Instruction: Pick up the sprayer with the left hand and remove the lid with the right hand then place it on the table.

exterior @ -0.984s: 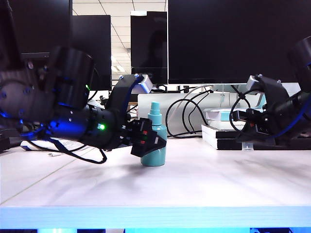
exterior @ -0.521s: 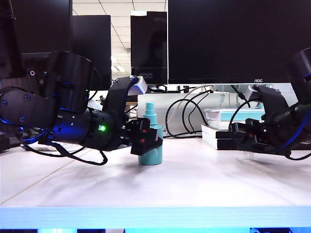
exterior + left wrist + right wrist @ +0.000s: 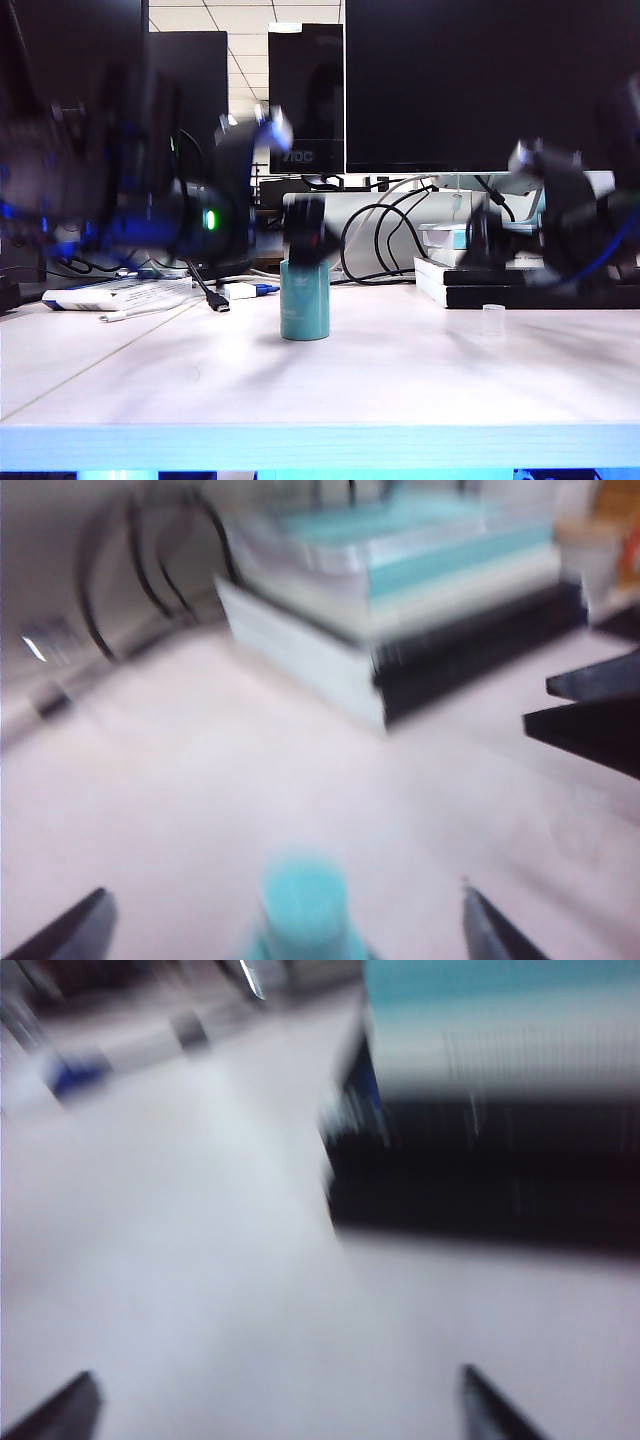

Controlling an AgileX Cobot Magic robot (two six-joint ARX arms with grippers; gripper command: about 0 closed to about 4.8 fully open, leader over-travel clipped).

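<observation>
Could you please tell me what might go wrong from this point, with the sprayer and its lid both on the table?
1. The open left tool hangs over the upright sprayer, fingers either side of the nozzle, and is blurred with motion; a sideways drift could topple it.
2. The lid is tiny, clear and loose on the table, close to the open right tool; a brush could send it rolling.
</observation>
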